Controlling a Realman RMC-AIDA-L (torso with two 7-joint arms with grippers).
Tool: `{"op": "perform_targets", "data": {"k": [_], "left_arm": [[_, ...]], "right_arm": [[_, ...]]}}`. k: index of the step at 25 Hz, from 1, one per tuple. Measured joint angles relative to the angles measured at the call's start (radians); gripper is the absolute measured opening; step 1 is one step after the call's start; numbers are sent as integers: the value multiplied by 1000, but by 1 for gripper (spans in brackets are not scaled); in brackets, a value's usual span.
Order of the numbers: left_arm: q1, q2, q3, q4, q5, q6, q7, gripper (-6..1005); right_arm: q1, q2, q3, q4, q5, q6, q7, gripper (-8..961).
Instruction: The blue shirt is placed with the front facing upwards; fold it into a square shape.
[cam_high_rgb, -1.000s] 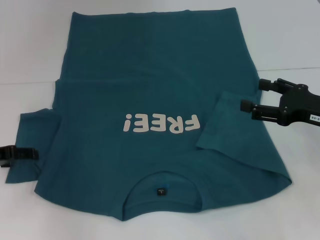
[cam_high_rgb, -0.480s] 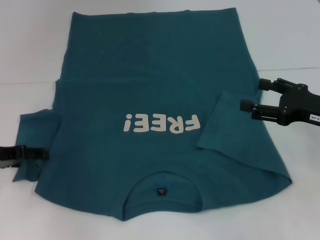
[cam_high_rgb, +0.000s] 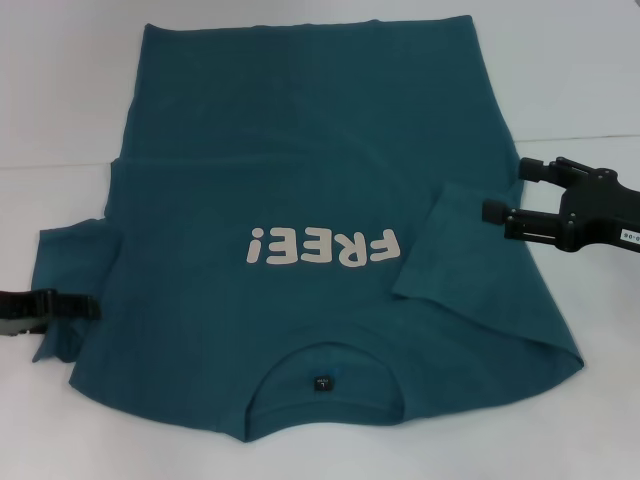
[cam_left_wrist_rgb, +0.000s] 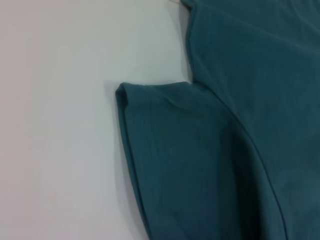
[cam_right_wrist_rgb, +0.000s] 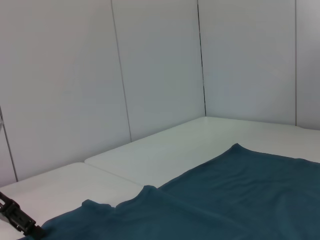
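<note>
Teal blue shirt (cam_high_rgb: 300, 180): left claw (cam_high_rgb: 88, 307) pinches its sleeve edge; right claw (cam_high_rgb: 505, 195) spread (hovering) beside the folded sleeve.

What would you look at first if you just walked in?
The big blue shirt spread across the white table, with cream letters "FREE!" upside down on its chest. The right sleeve is folded in over the shirt, with the open right tool beside it. The left tool is at the left sleeve.

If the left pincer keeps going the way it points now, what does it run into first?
The left pincer points inward at the blue shirt, so it would likely meet the left sleeve first, then the shirt's body. Its height above the cloth is unclear.
</note>
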Motion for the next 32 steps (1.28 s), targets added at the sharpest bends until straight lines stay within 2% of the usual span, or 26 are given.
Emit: {"op": "perform_targets", "data": {"k": [6,11,20,26,32], "left_arm": [[0,0,-1,0,9,-9,-9,814],[0,-2,-1,0,18,-14,-28,577],[-3,-2,32,0,38,-35,-76,332],[-3,-2,36,0,39,-41,-87,109],[-4,-2,36,-13,39,-36,-85,58]], "right_arm": [[2,0,0,0,0,1,0,943],[4,0,0,0,0,1,0,943],[7,0,0,0,0,1,0,943],[8,0,0,0,0,1,0,943],[8,0,3,0,0,1,0,943]]}}
